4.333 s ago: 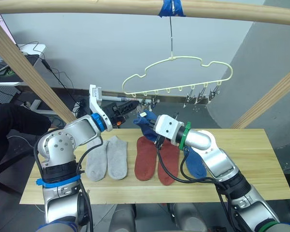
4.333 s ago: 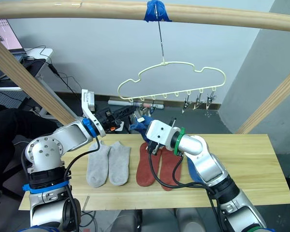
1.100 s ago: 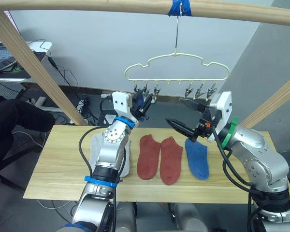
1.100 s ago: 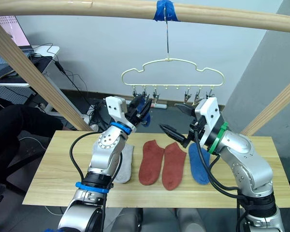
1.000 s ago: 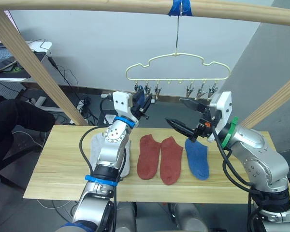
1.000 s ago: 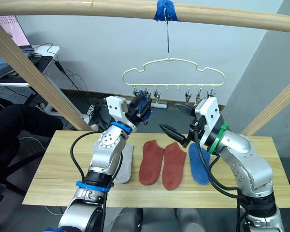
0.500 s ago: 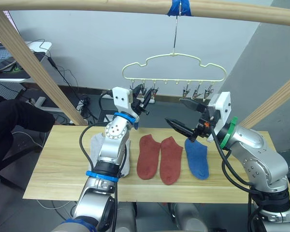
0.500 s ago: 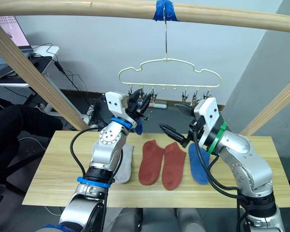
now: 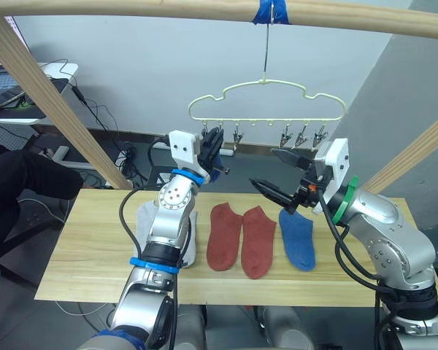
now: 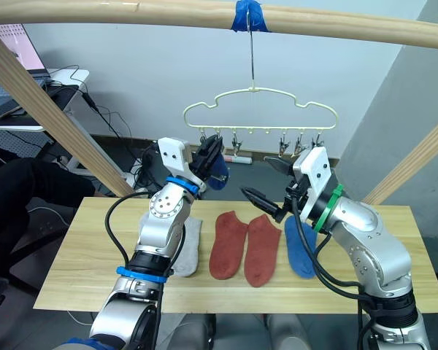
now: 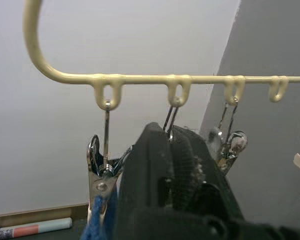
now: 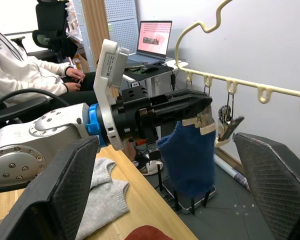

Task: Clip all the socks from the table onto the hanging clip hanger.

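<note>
The cream clip hanger [image 9: 267,91] hangs from the top pole. A blue sock [image 10: 217,173] dangles from its leftmost clip [image 11: 102,172]. My left gripper [image 9: 213,141] is raised at that end of the hanger, fingers [image 11: 175,165] shut, their tips in front of the second clip's wire. My right gripper [image 9: 277,173] hovers wide open and empty to the right, above the table [image 9: 87,255]. On the table lie two rust red socks [image 9: 241,239], one blue sock [image 9: 298,239] and grey socks [image 9: 141,224] partly hidden behind my left arm.
The frame's round top pole [image 9: 168,9] crosses overhead, with slanted poles at left [image 9: 51,102] and right [image 9: 416,153]. Free silver clips [image 9: 304,135] hang at the hanger's right end. A person [image 12: 25,75] sits behind the table on the left, near a desk.
My left gripper's fingers have closed. The hanger, pulled left half a second ago, has swung back right. The blue sock now hangs beside the gripper. The right arm has risen and its gripper has opened.
</note>
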`<state>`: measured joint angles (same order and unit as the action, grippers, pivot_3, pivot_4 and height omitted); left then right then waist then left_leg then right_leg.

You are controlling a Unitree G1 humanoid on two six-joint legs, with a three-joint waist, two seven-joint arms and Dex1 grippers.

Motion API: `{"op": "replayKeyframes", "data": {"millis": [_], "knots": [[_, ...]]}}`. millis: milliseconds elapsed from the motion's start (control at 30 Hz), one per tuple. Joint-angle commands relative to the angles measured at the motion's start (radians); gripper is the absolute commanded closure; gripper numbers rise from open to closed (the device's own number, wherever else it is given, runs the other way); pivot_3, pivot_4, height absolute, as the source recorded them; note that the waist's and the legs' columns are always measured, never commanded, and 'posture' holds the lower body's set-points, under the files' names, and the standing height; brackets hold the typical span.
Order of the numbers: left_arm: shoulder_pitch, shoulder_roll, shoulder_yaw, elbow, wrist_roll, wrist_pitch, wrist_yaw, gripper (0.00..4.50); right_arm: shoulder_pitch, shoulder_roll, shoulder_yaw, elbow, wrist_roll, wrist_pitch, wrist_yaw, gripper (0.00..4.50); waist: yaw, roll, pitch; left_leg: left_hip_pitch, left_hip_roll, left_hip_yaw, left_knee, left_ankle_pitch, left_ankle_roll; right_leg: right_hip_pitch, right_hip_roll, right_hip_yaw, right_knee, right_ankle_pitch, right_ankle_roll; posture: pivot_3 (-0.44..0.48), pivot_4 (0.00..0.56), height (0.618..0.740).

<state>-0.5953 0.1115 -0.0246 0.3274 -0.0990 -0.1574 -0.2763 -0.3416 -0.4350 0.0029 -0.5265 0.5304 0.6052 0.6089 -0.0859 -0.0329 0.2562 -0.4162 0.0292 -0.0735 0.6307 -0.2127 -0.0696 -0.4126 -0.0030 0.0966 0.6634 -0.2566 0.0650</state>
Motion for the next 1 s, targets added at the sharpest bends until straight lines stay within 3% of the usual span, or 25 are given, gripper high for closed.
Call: {"op": "replayKeyframes", "data": {"millis": [33, 100, 200, 333, 433, 500, 667, 900, 1000], "knots": [[-0.014, 0.000, 0.011, -0.046, -0.010, -0.006, -0.006, 4.49, 0.012, -0.022, 0.005, -0.027, -0.009, -0.019, 0.007, 0.00, 0.000, 0.000, 0.000, 0.000, 0.000, 0.000, 0.000, 0.000, 0.000, 0.000, 0.000, 0.000, 0.000, 0.000, 0.000, -0.131, 0.216, 0.740], [-0.006, 0.006, 0.012, -0.074, -0.023, 0.029, -0.018, 4.49, 0.031, -0.055, 0.027, -0.008, -0.052, -0.013, 0.005, 0.00, 0.000, 0.000, 0.000, 0.000, 0.000, 0.000, 0.000, 0.000, 0.000, 0.000, 0.000, 0.000, 0.000, 0.000, 0.000, -0.128, 0.219, 0.740], [0.028, 0.040, 0.022, -0.177, -0.090, 0.215, -0.065, 4.49, 0.073, -0.178, 0.124, 0.091, -0.215, 0.002, -0.002, 0.00, 0.000, 0.000, 0.000, 0.000, 0.000, 0.000, 0.000, 0.000, 0.000, 0.000, 0.000, 0.000, 0.000, 0.000, 0.000, -0.127, 0.219, 0.740], [0.048, 0.094, 0.044, -0.293, -0.189, 0.461, -0.113, 4.49, 0.092, -0.227, 0.176, 0.221, -0.309, -0.082, 0.024, 0.00, -0.001, 0.000, 0.000, 0.001, 0.000, 0.000, 0.000, 0.000, 0.000, 0.000, 0.000, 0.000, 0.001, 0.000, 0.000, -0.117, 0.230, 0.740], [0.033, 0.206, 0.087, -0.386, -0.342, 0.750, -0.206, 4.49, 0.058, -0.226, 0.264, 0.462, -0.407, -0.181, 0.075, 0.00, -0.012, 0.000, 0.000, 0.003, 0.001, 0.000, 0.000, 0.000, 0.000, 0.002, 0.001, 0.001, 0.002, -0.003, 0.004, -0.099, 0.234, 0.740], [0.028, 0.261, 0.098, -0.419, -0.402, 0.850, -0.250, 4.49, 0.017, -0.204, 0.303, 0.613, -0.468, -0.248, 0.074, 0.00, -0.022, 0.000, 0.000, 0.008, 0.001, 0.001, 0.000, 0.000, 0.001, 0.005, 0.001, 0.001, 0.002, -0.003, 0.005, -0.094, 0.235, 0.740], [0.038, 0.312, 0.112, -0.466, -0.476, 0.989, -0.271, 4.49, -0.050, -0.135, 0.307, 0.827, -0.513, -0.301, 0.081, 0.00, -0.027, 0.000, 0.000, 0.010, 0.001, 0.001, 0.000, 0.001, 0.001, 0.008, 0.001, 0.002, 0.002, -0.003, 0.005, -0.074, 0.236, 0.740], [0.052, 0.311, 0.139, -0.523, -0.547, 1.093, -0.239, 4.49, -0.045, -0.090, 0.293, 0.928, -0.528, -0.322, 0.104, 0.00, -0.023, 0.000, 0.000, 0.010, 0.001, 0.001, -0.001, 0.001, 0.001, 0.008, 0.001, 0.002, 0.002, -0.003, 0.005, -0.062, 0.240, 0.740], [0.059, 0.313, 0.146, -0.539, -0.564, 1.114, -0.234, 4.50, -0.029, -0.092, 0.290, 0.925, -0.531, -0.328, 0.123, 0.87, -0.021, 0.000, 0.000, 0.010, 0.001, 0.001, -0.001, 0.001, 0.001, 0.008, 0.001, 0.002, 0.002, -0.003, 0.005, -0.060, 0.241, 0.740]]}}
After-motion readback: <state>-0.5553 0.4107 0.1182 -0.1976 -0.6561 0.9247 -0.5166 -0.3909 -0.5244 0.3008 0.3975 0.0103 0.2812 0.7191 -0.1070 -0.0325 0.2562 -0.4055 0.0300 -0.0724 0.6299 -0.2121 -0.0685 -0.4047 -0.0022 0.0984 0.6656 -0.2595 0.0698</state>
